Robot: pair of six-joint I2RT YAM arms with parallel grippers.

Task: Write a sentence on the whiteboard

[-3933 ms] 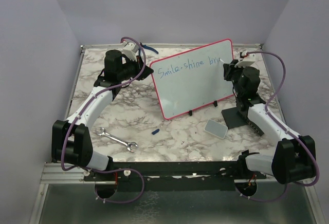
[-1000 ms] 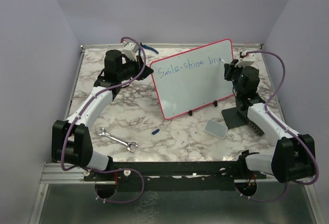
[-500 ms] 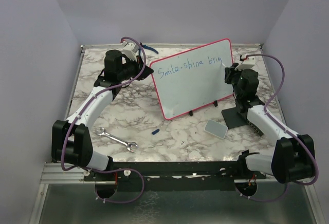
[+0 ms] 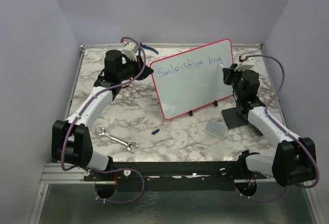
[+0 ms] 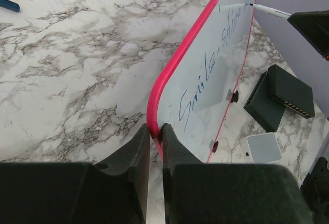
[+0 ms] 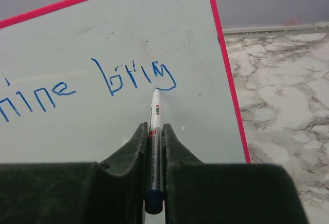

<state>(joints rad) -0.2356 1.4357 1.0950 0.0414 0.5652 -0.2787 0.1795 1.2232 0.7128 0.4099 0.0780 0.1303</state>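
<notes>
The red-framed whiteboard (image 4: 195, 91) stands tilted, its blue sentence (image 4: 189, 67) reading "Smile-shine brig".

I see soft, even light and only weak shadows; the whiteboard (image 4: 195, 90) has faint sheen, and all pictures stay sharp.

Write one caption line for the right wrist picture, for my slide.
Right gripper pinches a marker, its tip on the last blue letter of the sentence on the whiteboard.
</notes>
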